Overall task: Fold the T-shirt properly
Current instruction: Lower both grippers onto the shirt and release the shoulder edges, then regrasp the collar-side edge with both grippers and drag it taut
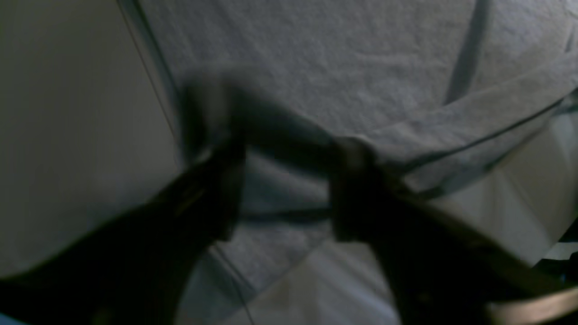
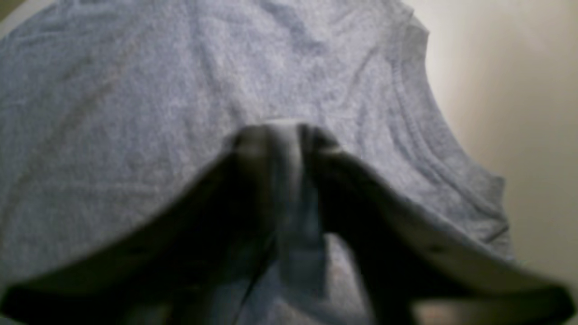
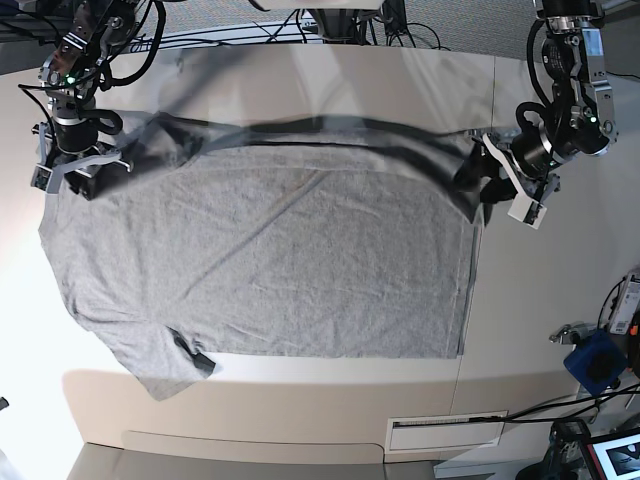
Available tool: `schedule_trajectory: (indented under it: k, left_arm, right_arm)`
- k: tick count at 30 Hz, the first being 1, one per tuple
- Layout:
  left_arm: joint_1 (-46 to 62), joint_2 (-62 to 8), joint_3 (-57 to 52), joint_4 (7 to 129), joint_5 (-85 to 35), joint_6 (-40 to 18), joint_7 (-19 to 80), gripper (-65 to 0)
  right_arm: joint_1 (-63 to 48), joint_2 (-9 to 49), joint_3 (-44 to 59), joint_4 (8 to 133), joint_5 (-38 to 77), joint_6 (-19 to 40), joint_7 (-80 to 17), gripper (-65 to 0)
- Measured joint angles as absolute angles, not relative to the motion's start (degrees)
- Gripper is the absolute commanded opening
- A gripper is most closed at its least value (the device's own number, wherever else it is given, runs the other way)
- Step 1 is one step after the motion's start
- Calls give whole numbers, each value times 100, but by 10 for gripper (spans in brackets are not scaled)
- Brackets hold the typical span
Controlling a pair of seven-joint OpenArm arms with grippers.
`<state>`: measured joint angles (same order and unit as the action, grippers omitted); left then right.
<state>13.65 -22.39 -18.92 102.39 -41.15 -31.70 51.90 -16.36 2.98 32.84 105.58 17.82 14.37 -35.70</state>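
The grey T-shirt (image 3: pixel 300 270) lies spread flat on the table, plain side up, with a sleeve (image 3: pixel 165 370) hanging toward the front left. Its far edge shows as a dark blurred band running between both grippers. My left gripper (image 3: pixel 478 185) is at the shirt's far right corner. In the left wrist view, this gripper (image 1: pixel 289 185) has its fingers wide apart over the T-shirt (image 1: pixel 316 58) and grips nothing. My right gripper (image 3: pixel 90 175) is at the far left corner. Up close, the right gripper (image 2: pixel 286 144) has its fingers slightly parted, with a strip of T-shirt (image 2: pixel 135 113) in the gap.
The white table (image 3: pixel 540 300) extends to the right of the shirt and along the front. A blue object (image 3: pixel 597 362) sits off the right edge. Cables (image 3: pixel 250 30) run along the back. Both arm bases stand at the far corners.
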Motion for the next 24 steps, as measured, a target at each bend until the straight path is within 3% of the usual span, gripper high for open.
schedule_trajectory:
  k: [2, 19, 20, 21, 23, 24]
  left_arm:
    - [1365, -2239, -1892, 10239, -4115, -3170, 5190, -319]
    - [1367, -2239, -1892, 10239, -4123, -3173, 5092, -322]
    - [1374, -2239, -1892, 10239, -4121, -3242, 5092, -343]
    - [1378, -2239, -1892, 10239, -4119, -3374, 5098, -392]
    - [1382, -2239, -1892, 10239, -4134, -3616, 5284, -557]
    - [1382, -2237, -1892, 10239, -4123, -3741, 5406, -647]
  right_arm:
    - [-1627, 298, 3284, 10558, 1782, 1437, -3529, -297]
    - [-366, 373, 3293, 10549, 1778, 1457, -3551, -301]
    - [-307, 454, 3288, 10549, 1697, 1468, -3592, -339]
    - [-259, 554, 3288, 10549, 1577, 1538, -3706, -429]
    - [-239, 792, 3288, 10549, 1525, 1870, -4152, -650]
    - [-272, 893, 3297, 10551, 1546, 2082, -4423, -650]
